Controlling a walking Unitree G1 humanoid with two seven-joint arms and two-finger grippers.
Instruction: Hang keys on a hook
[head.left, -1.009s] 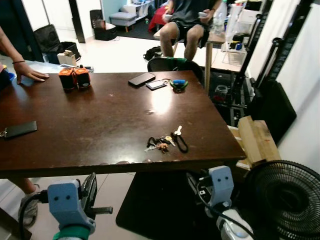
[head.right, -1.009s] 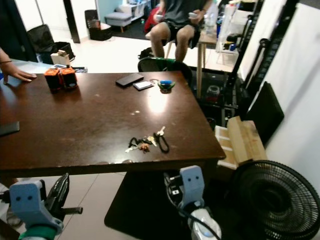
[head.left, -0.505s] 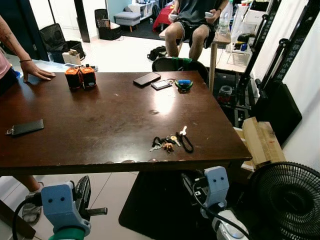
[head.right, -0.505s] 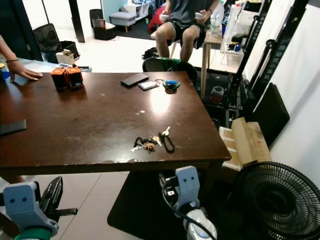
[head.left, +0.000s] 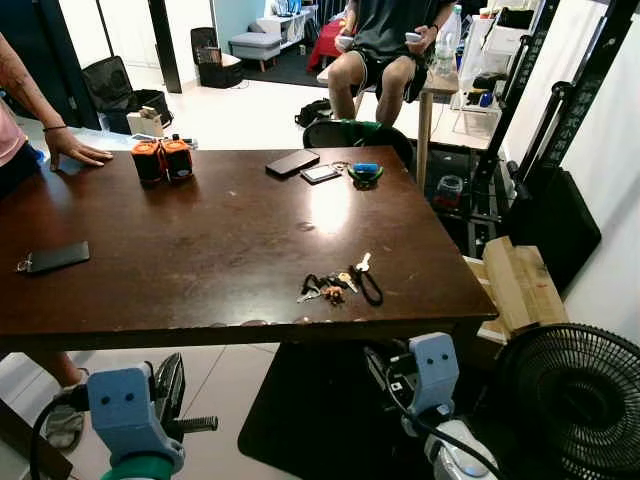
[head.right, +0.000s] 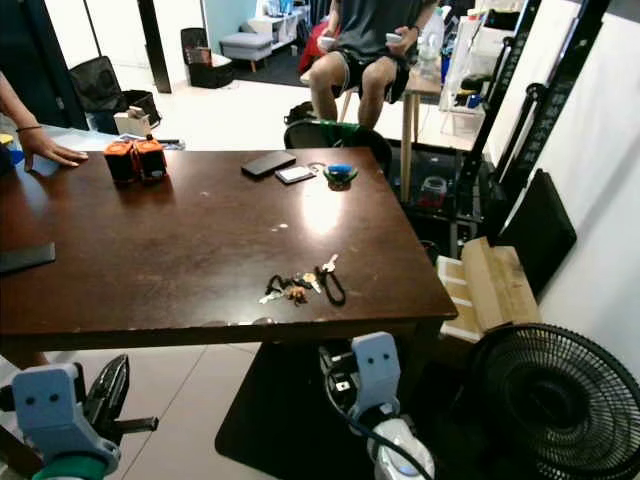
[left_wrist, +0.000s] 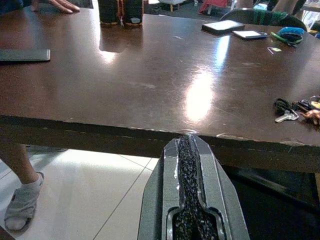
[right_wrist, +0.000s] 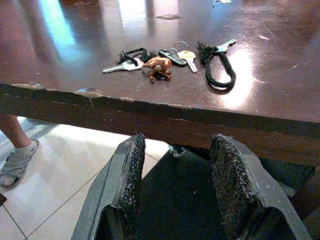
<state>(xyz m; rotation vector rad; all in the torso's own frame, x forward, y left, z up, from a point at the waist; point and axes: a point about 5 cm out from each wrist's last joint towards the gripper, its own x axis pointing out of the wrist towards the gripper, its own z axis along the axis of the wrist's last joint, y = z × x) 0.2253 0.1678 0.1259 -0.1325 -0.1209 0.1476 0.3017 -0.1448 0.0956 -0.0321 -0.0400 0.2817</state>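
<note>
- The keys (head.left: 338, 287) lie near the front edge of the dark wooden table (head.left: 200, 250), toward its right side, a black cord loop at their right end; the separate keys and the small brown charm (right_wrist: 160, 68) are too small to sort out from the head, clearer in the right wrist view
- The person standing at the far left is cut off by the frame, one hand (head.left: 82, 152) flat on the table; the seated person (head.left: 385, 40) beyond the table is cut off above the chest
- The left gripper (left_wrist: 189, 150) hangs below the table's front edge, fingers pressed together; the right gripper (right_wrist: 175, 165) sits below the edge just in front of the keys, fingers spread, holding nothing
- Two orange-and-black canisters (head.left: 162, 160) stand at the far left; a black phone (head.left: 57, 257) lies at the left edge; two more phones (head.left: 304, 166) and a green-and-blue object (head.left: 365, 172) lie at the far side; what that object is I cannot tell
- A black fan (head.left: 575, 400) stands on the floor at the right, partly cut off
- Since a second ago the whole view has shifted slightly as the head moved; the keys lie at the same spot on the table, and both grippers stay low under the edge
</note>
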